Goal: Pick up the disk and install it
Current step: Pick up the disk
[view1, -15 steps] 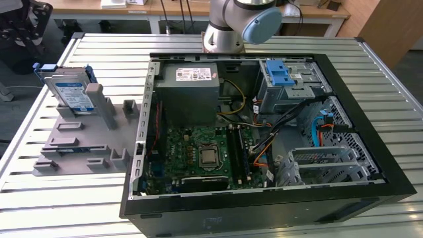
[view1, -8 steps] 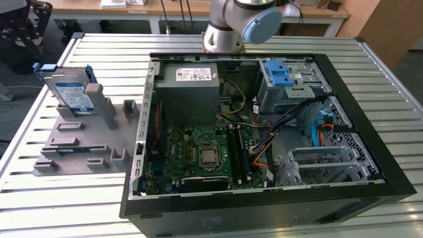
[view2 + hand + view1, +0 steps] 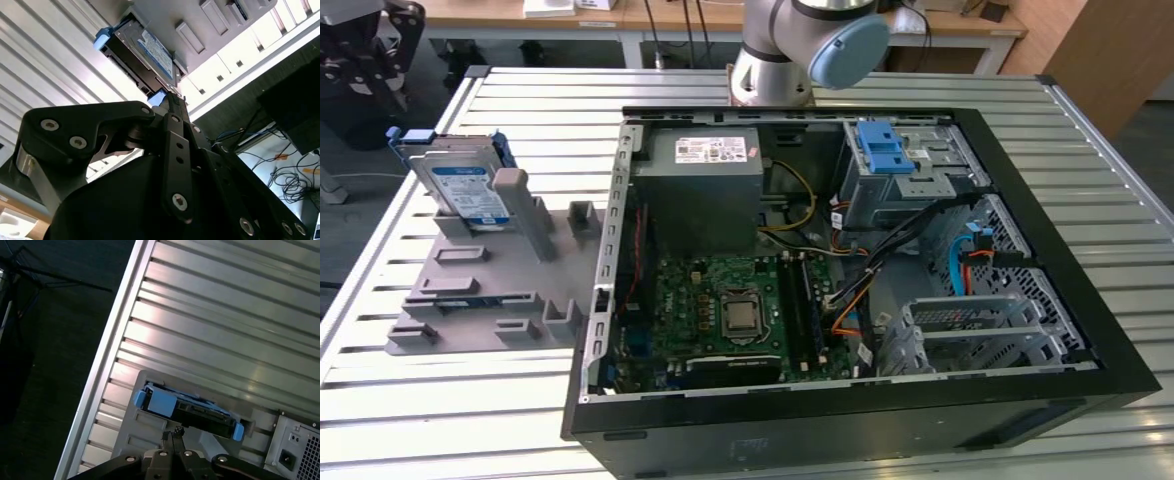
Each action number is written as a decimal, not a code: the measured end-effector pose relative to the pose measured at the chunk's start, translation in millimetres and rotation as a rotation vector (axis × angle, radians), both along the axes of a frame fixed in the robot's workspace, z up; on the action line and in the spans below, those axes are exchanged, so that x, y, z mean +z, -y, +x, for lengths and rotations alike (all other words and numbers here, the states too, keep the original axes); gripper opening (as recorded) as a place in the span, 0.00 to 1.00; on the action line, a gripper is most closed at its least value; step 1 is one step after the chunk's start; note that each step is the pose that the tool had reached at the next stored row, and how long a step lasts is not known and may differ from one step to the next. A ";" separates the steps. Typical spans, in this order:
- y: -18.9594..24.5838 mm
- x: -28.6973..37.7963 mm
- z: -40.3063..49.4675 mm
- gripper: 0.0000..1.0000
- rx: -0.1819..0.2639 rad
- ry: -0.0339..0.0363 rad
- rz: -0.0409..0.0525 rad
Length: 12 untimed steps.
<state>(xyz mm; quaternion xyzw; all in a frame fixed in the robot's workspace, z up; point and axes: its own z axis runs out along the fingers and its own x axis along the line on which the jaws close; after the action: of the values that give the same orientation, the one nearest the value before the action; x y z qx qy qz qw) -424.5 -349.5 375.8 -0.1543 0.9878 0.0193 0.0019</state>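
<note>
Exterior view: the slatted desk (image 3: 454,420) carries an open case (image 3: 854,420) and, at the exterior view's left, a grey rack (image 3: 467,300) holding the disk (image 3: 464,185) on edge. Second wrist view: my hand (image 3: 173,104) points at the disk, apart from it. First wrist view: my fingers (image 3: 169,441) are pinched together, empty.

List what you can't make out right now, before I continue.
Exterior view: disk base, behind the fixture posts.
First wrist view: disk label, since the disk is edge-on.
First wrist view: gap from gripper to disk, depth unclear.
Exterior view: cage interior, under its latch.
</note>
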 end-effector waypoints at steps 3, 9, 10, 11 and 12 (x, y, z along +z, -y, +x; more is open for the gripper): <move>0.0 0.0 0.0 0.11 0.030 -0.0001 0.0000; 0.0 0.0 0.0 0.11 0.079 -0.0001 -0.0001; 0.0 0.0 0.0 0.11 0.085 0.0000 -0.0001; 0.0 0.0 0.0 0.11 0.092 0.0000 0.0000; 0.0 0.0 0.0 0.11 0.098 0.0000 -0.0001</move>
<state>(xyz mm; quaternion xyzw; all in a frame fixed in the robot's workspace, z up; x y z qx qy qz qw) -424.5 -349.5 375.8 -0.2026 0.9791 0.0193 0.0009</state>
